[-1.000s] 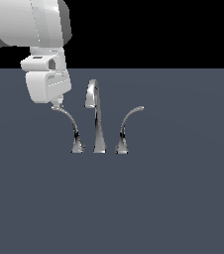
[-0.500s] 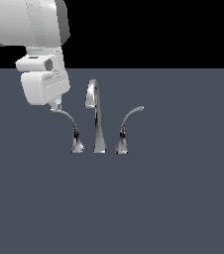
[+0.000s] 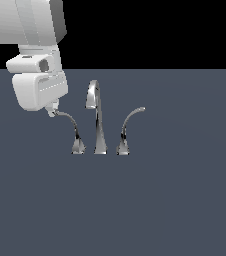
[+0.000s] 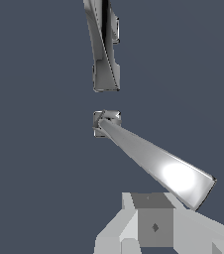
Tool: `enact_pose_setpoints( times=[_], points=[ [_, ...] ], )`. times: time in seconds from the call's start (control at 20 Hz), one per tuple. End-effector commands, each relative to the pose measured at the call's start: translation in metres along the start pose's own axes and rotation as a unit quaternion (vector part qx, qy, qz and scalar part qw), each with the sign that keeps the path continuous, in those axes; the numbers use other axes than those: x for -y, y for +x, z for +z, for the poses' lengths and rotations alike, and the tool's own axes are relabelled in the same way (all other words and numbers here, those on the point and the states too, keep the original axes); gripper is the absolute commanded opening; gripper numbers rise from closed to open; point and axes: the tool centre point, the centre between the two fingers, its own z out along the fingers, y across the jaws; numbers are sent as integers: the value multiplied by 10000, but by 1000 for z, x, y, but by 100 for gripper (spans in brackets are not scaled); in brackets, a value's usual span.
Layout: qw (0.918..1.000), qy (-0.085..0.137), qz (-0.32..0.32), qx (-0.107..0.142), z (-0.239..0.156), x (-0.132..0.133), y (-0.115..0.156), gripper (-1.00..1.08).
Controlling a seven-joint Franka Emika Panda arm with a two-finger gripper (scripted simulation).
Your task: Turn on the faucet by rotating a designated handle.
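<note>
Since a second ago: handle (image 3: 71, 127) turned a little; gripper (image 3: 51, 111) has sunk slightly toward the exterior view's left, now at the lever's tip.

Handle: slim chrome lever, leftmost of the faucet (image 3: 98, 120) set, on the grey surface (image 3: 175, 200), beside the central spout (image 3: 97, 117). Judged rigid, light, slick; pivots at its flared base. Best contact: far tip, for leverage, pushing sideways.

Gripper: one finger (image 4: 153, 225) visible in wrist view just beside the tip; jaw opening cannot be told, nothing visibly held.

Mirror lever (image 3: 127, 130): untouched.
</note>
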Motion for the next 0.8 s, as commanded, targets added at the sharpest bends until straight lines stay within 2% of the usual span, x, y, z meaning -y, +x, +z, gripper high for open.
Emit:
enact_pose_setpoints(
  times=[0.0, 0.15, 0.75],
  points=[
    [10000, -32, 13, -34, -1, -10, 6, -100],
    [10000, -22, -15, -12, 0, -10, 2, -100],
    [10000, -32, 0, -28, -1, -28, 41, -100]
  ],
)
